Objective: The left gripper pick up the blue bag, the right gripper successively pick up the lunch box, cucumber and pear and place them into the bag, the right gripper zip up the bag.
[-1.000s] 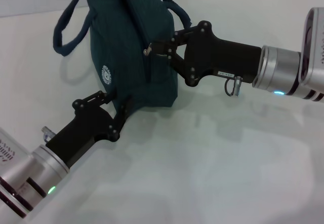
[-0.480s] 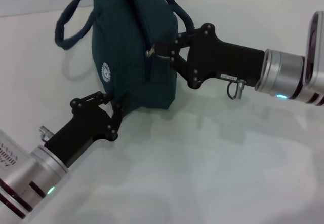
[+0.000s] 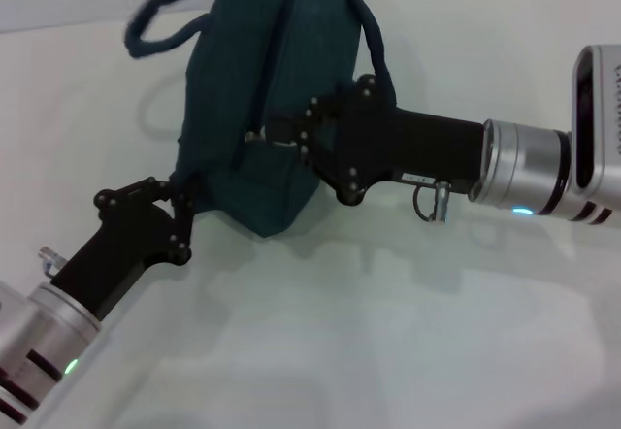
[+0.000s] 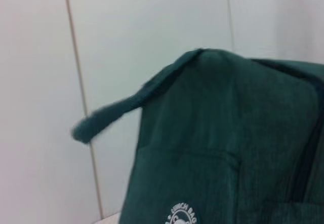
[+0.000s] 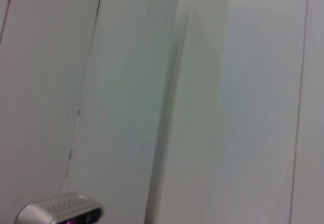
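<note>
Inspection began nearest the camera, with the blue bag taken as our reference. We found the left gripper below and to the left of the bag, its black fingers closed on the fabric at the bag's lower left corner, jaws narrow with cloth between them. Its silver cuff lay nearer still, at the bottom left.

We recorded the bag as tilted, its lower corner just above the white table, and we could not tell whether it touched the surface. The zipper ran up the face of the bag. We noted the right gripper at the bag's right side, its jaws drawn narrow on the zipper pull at the lower end of the zipper line.

Beyond, one rolled handle looped out to the bag's upper left, and the second handle hung over its right edge above the right gripper. In the left wrist view we saw the bag close up, with a white logo at its lower part.
</note>
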You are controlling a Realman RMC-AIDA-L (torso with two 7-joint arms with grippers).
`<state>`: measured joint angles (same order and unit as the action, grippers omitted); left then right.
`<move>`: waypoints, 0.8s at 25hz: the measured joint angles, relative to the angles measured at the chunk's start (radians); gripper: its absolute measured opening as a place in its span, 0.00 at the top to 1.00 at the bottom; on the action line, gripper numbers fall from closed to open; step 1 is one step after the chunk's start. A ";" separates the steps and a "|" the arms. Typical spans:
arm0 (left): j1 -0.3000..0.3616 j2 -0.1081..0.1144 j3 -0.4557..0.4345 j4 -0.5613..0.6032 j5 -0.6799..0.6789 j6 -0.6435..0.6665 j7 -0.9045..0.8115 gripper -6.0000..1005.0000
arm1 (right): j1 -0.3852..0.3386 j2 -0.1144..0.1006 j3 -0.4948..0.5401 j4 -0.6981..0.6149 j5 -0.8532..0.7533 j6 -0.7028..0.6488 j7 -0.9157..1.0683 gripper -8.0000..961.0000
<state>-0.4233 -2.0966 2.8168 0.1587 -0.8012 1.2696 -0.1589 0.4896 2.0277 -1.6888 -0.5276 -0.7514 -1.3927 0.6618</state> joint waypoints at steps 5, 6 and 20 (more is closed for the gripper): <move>0.006 -0.002 -0.001 -0.018 -0.006 -0.004 0.003 0.93 | 0.003 0.000 0.009 0.006 0.033 0.011 -0.001 0.98; 0.008 -0.002 -0.001 -0.019 -0.006 -0.004 0.002 0.93 | 0.003 0.000 0.009 0.007 0.047 0.018 -0.005 0.98; 0.005 0.000 0.015 -0.019 0.035 -0.048 -0.004 0.94 | 0.004 0.000 -0.003 0.012 0.255 0.062 -0.092 0.98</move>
<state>-0.4180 -2.0965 2.8320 0.1393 -0.7659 1.2213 -0.1631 0.4937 2.0275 -1.6918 -0.5154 -0.4966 -1.3306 0.5702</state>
